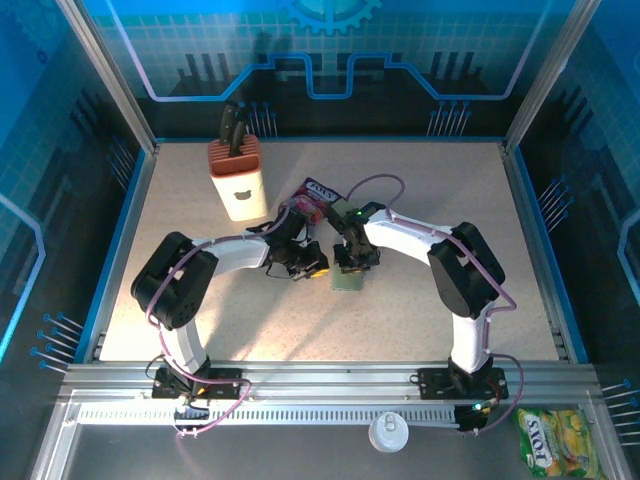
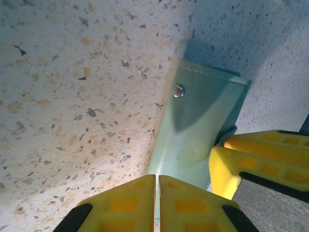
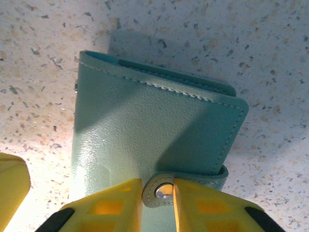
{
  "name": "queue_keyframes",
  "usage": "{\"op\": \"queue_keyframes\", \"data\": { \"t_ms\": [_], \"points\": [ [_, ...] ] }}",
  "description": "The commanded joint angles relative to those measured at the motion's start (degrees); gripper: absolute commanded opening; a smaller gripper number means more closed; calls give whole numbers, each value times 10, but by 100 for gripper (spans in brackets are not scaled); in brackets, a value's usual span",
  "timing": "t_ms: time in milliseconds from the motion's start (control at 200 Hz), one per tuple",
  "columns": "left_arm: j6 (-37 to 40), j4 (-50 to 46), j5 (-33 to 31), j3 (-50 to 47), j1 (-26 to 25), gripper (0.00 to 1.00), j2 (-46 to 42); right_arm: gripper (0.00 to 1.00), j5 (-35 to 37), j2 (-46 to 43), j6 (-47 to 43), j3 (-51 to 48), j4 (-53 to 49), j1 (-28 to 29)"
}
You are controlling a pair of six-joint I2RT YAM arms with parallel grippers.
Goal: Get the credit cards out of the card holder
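The grey-green card holder (image 1: 348,281) lies folded shut on the speckled table, in the middle between the two arms. My left gripper (image 2: 158,181) is nearly shut on nothing, and from above this left gripper (image 1: 318,268) sits just left of the wallet. My right gripper (image 3: 158,191) pinches the rounded snap tab (image 3: 149,194) at the right side of the card holder (image 3: 145,125). In the top view, the right gripper (image 1: 350,262) hangs right over it. The credit cards are hidden inside.
A cream knife block (image 1: 236,178) stands at the back left. A pink-purple snack packet (image 1: 316,198) lies just behind the grippers. On the front rail sit a white lid (image 1: 388,432) and a yellow-green packet (image 1: 556,440). Blue walls enclose the table.
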Motion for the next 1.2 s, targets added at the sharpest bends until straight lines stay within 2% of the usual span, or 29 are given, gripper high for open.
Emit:
{"op": "queue_keyframes", "data": {
  "t_ms": [0,240,660,1076,1196],
  "points": [
    [-15,5,12,-5,2,11,-14,19,9,14,3,5,-14,7],
    [-17,4,17,19,-13,10,-2,0,4,3,1,-12,3,5],
    [-39,16,27,53,-46,0,59,0,-44,-35,8,-58,55,-14],
    [-33,-28,-19,4,-44,0,89,0,-78,-78,27,-81,79,-26],
    [-49,-1,-3,-13,-40,0,115,0,-74,-94,28,-78,71,-30]
  ]
}}
